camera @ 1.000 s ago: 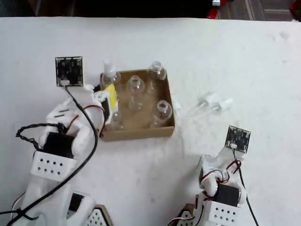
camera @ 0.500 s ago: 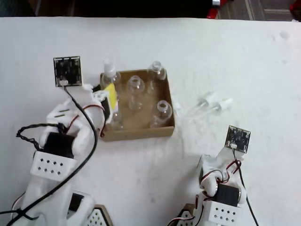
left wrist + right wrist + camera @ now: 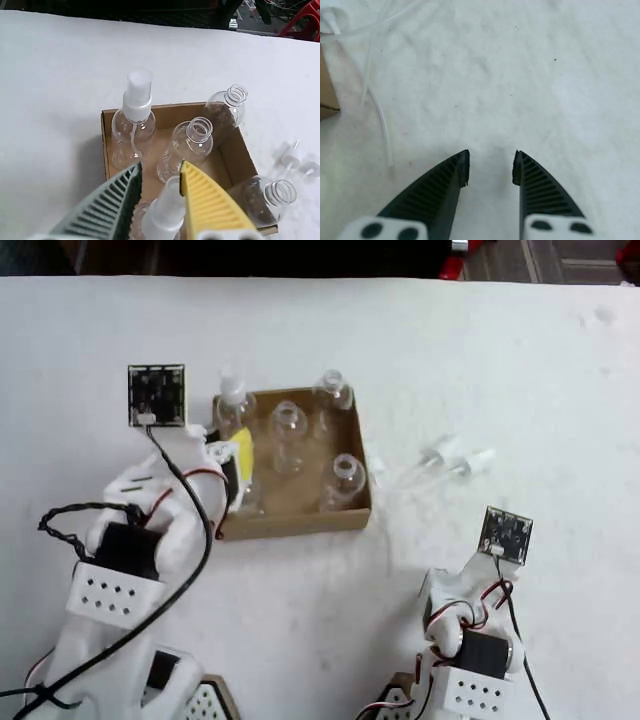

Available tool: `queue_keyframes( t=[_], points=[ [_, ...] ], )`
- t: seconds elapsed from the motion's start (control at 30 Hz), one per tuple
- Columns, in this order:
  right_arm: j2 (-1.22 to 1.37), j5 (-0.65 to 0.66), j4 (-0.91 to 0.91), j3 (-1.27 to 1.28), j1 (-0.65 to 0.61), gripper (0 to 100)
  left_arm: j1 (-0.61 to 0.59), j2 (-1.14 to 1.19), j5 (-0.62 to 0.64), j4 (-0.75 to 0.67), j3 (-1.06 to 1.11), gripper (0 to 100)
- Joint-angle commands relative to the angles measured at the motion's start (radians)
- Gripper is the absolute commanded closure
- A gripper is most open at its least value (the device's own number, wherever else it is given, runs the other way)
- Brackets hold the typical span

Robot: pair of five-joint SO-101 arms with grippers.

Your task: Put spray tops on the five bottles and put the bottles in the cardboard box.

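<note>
Spray top [image 3: 162, 216] between open left fingers [image 3: 210, 205], just inside cardboard box [image 3: 104, 145] wall

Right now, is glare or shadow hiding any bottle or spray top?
High view: glare off the white table nearly swallows the loose spray tops. Left wrist view: even light, bottles plain, box shading the table beside it. Right wrist view: tubes pale on white.
</note>
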Motion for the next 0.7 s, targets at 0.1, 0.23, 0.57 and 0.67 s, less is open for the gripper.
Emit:
queue_keyframes(
  t=[0.1, 0.23, 0.57, 0.67],
  points=[
    [-0.004, -0.006, 0.008, 0.009, 0.012, 87.1, 0.007, -0.008, -0.009, 0.055, -0.078, 88],
    [-0.004, -0.006, 0.008, 0.009, 0.012, 87.1, 0.007, -0.008, 0.014, 0.166, -0.222, 88],
    [-0.004, -0.006, 0.008, 0.009, 0.012, 87.1, -0.004, -0.008, 0.046, 0.331, -0.416, 88],
    [-0.004, -0.006, 0.008, 0.009, 0.012, 87.1, -0.067, -0.008, 0.046, 0.39, -0.483, 88]
  ],
)
